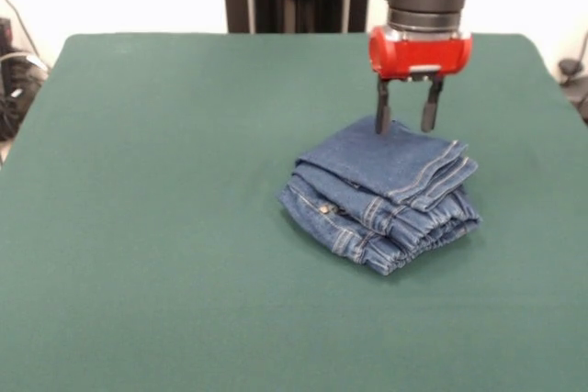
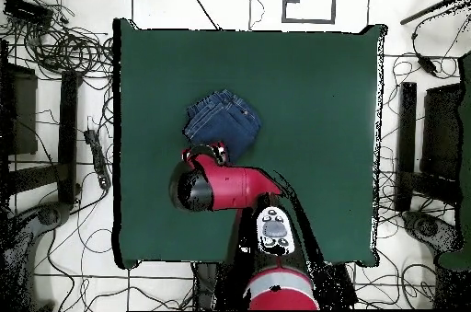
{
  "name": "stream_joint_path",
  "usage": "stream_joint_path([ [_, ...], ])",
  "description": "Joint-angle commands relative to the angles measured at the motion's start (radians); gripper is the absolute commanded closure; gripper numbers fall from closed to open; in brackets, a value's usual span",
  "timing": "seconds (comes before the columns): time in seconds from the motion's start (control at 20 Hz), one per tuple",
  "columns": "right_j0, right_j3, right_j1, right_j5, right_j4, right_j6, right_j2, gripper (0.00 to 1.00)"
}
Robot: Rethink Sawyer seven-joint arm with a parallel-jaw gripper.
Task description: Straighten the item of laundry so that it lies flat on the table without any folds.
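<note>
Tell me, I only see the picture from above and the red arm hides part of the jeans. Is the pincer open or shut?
Observer: Open. In the front view the pincer has its two dark fingers spread apart, pointing down.
Operator: Is it grabbing the jeans?
Observer: Not clamped. The tips sit at the far edge of the jeans, with one fingertip about on the cloth.
Operator: Are the jeans flat?
Observer: No. From the front they are a folded stack of several layers, with the gathered waistband at the near side.
Operator: Is anything else on the table?
Observer: No. The front view shows only the jeans on the green table.
</note>
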Motion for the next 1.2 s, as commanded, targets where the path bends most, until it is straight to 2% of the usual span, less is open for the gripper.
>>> stream_joint_path([
  [0.05,0.006,-0.08,0.038,-0.017,-0.036,0.103,0.003,0.0],
  [0.3,0.005,-0.093,0.079,-0.058,-0.04,0.124,0.004,0.0],
  [0.5,-0.024,-0.089,0.111,-0.038,-0.009,0.149,0.052,0.0],
  [0.8,-0.05,-0.077,0.134,0.082,0.045,0.159,0.109,0.0],
  [1.2,-0.073,-0.107,0.175,0.178,0.056,0.116,0.138,0.0],
])
